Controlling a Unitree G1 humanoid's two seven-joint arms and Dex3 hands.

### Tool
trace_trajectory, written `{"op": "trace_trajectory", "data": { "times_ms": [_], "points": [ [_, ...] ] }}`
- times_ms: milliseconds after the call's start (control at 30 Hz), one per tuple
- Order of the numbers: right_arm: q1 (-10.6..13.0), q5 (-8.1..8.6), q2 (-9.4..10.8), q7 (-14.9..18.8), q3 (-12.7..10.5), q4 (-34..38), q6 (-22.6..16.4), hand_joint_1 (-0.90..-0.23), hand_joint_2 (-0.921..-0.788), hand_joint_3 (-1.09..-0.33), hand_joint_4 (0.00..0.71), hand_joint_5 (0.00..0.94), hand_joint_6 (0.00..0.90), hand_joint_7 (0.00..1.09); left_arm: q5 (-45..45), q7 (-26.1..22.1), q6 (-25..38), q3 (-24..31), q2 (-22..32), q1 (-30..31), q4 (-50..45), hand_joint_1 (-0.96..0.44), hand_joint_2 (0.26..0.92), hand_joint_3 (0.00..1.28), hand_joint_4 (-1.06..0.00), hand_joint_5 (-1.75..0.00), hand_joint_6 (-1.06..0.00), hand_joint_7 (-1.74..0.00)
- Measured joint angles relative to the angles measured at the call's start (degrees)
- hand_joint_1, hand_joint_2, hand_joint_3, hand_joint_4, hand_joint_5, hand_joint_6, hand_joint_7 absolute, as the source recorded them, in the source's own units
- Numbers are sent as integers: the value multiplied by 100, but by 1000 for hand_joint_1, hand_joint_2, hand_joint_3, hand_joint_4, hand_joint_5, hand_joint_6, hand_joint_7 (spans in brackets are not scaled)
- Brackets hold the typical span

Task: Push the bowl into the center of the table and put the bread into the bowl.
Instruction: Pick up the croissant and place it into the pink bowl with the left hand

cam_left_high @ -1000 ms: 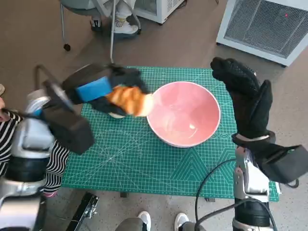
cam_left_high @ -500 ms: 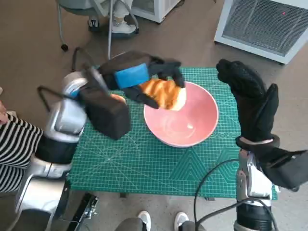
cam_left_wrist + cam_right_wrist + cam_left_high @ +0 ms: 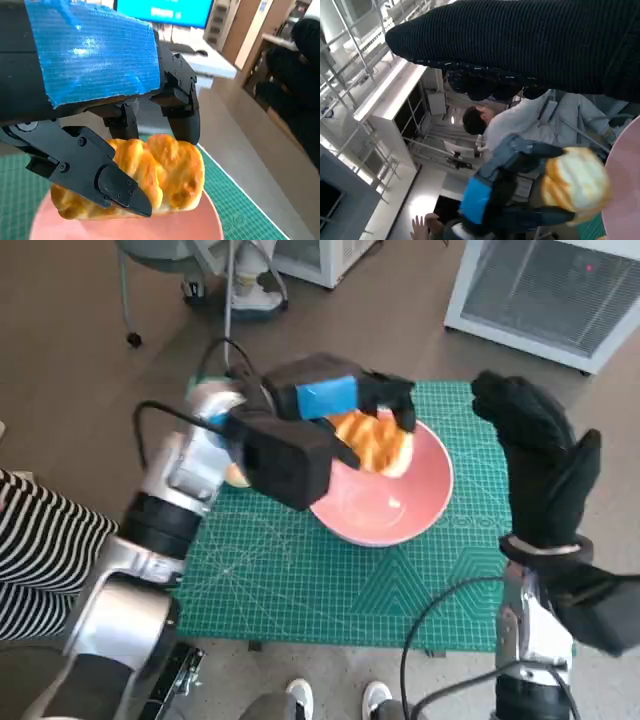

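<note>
Left hand (image 3: 335,405), blue tape on its back, grips the bread (image 3: 375,443) from above w/ black fingers (image 3: 180,107) wrapped round both sides of the loaf; wrist view shows the clamp clearly, loaf golden and lumpy, held level-ish. Bread hangs over the far-left part of the pink bowl (image 3: 420,505), above the rim and not down in the basin yet, as far as the head view tells. No contact btwn bread and bowl visible in any view.

Bowl sits on the green cutting mat (image 3: 290,580) covering the table, roughly mid-mat, maybe a touch toward the right and far side. So the push step looks done or near enough, judged from where it lies. Inside of bowl shows nothing but a small glint.

What's left, in my read: lower the loaf into the basin, let go, pull the arm clear. Release from this height would prob. still land it inside, since most of the loaf is over the opening, but the left edge of the loaf is close to the rim, so a bit more travel toward bowl centre would be safer.

Right hand (image 3: 540,465), black knitted glove, is raised well above the table, off to the bowl's right, fingers extended and holding nothing; not touching the bowl as far as I can see.

Right wrist view: a person in the background, behind the taped hand and bread.
</note>
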Motion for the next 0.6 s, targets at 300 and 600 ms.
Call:
{"op": "trace_trajectory", "data": {
  "times_ms": [300,600],
  "points": [
    [3,-21,0,-50,-1,16,-73,-710,-921,-666,191,0,115,399,152,-12,-112,-138,-169,-94,528,-149,843,60,-584,-303,-432,-622],
    [-1,-65,1,-57,7,46,-76,-716,-921,-665,191,0,116,399,220,-273,42,-224,-135,-94,538,-265,811,3,-231,-9,-297,-111]
  ]
}}
